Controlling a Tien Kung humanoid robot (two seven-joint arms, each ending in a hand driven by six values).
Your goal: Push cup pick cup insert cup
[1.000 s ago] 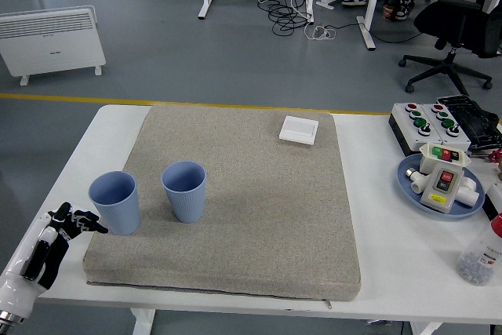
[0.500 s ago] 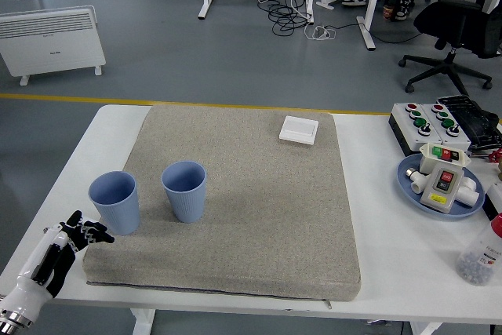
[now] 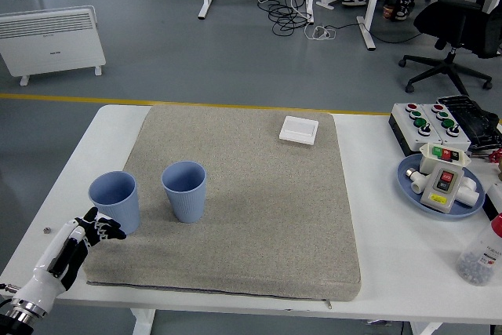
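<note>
left hand (image 3: 78,242) low at near-left table corner, fingers (image 3: 104,231) loosely extended, narrow spread, holding nothing, tips aimed right. just beyond the fingertips: left blue cup (image 3: 115,202), upright, open mouth up, on the left edge of the grey mat (image 3: 259,217); cannot tell if tips touch its base or sit just short. right of that, clearly apart from it: second blue cup (image 3: 184,191), also upright on the mat, further right of the fingers and a little beyond. mat covers most of the white table (image 3: 392,256). far across the mat from the fingers, up-right near its back edge: small white square box (image 3: 299,129), lying flat. well right of the fingers, off the mat: blue plate (image 3: 408,186) carrying a beige switch unit (image 3: 441,182) with red and green buttons; clear bottle (image 3: 482,253) near the right edge, closer to the front. behind the plate: grey button box (image 3: 427,123) with red and green buttons. right hand not visible.
</note>
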